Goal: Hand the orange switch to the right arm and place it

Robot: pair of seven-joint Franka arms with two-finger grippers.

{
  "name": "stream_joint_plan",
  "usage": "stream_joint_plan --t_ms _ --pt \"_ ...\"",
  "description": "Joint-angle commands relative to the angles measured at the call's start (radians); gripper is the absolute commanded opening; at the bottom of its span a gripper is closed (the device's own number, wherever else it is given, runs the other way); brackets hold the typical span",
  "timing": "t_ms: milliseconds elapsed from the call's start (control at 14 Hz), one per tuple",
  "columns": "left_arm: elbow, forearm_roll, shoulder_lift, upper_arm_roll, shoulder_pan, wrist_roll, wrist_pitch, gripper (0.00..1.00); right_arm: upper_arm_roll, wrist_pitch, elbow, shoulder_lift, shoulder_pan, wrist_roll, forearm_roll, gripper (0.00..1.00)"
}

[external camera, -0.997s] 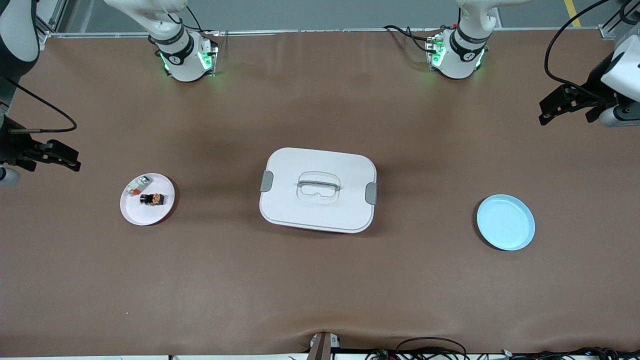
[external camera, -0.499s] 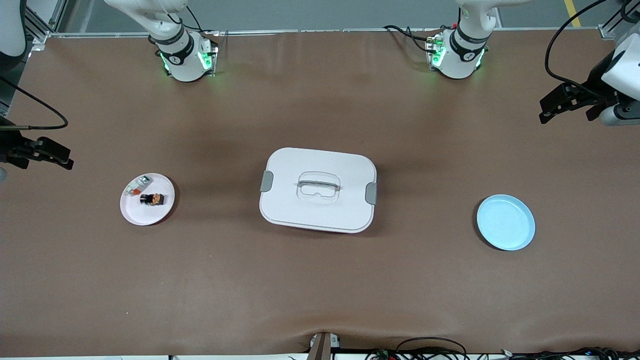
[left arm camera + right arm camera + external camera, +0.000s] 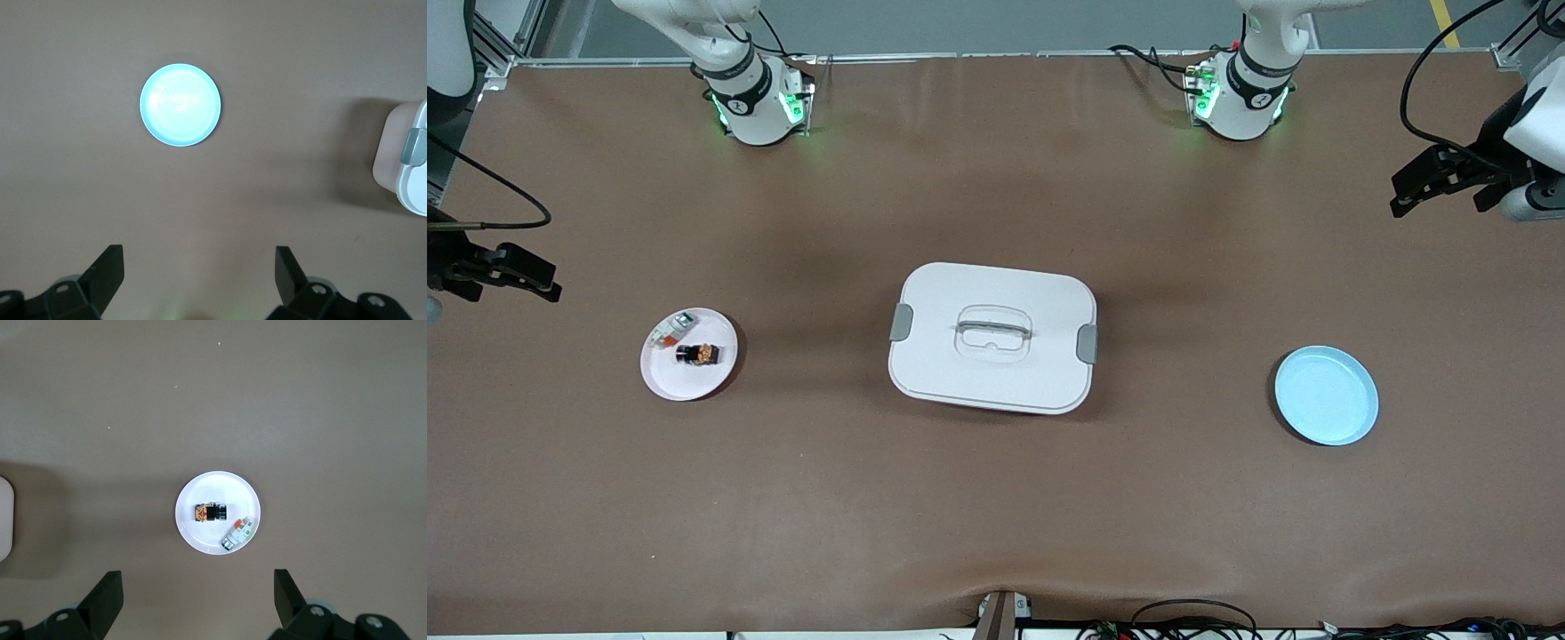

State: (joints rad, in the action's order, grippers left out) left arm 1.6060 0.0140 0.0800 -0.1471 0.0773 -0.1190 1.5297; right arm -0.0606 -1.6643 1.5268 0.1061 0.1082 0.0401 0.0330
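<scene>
two plates sit on the brown table (image 3: 996,498): a white plate (image 3: 667,378) at the middle left of the front view carries the orange switch (image 3: 698,354) and, just beside it, a whitish-grey block (image 3: 671,330), while a light blue plate (image 3: 1325,396) lies at the middle right with a white lidded box (image 3: 992,337) between them. the right gripper (image 3: 532,277) hangs at the left edge of the frame, jaws wide and holding nothing. the left gripper (image 3: 1427,182) hangs at the upper right edge, jaws likewise wide and bare.

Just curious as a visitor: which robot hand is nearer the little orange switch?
Right. The right hand hangs open near the white plate holding the orange switch; the left hand waits open at the table's left arm's end.
</scene>
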Motion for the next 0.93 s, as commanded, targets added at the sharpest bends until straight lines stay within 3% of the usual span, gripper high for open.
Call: stream_joint_plan --t_ms 0,855 --pt "-0.015 0.015 0.007 0.004 -0.001 0.013 -0.017 1.00 -0.004 0.014 -0.027 0.012 -0.004 -0.006 -0.011 1.00" --pt "-0.015 0.014 0.007 0.004 -0.001 0.013 -0.017 1.00 0.008 0.018 -0.039 0.014 -0.022 -0.009 -0.010 1.00"
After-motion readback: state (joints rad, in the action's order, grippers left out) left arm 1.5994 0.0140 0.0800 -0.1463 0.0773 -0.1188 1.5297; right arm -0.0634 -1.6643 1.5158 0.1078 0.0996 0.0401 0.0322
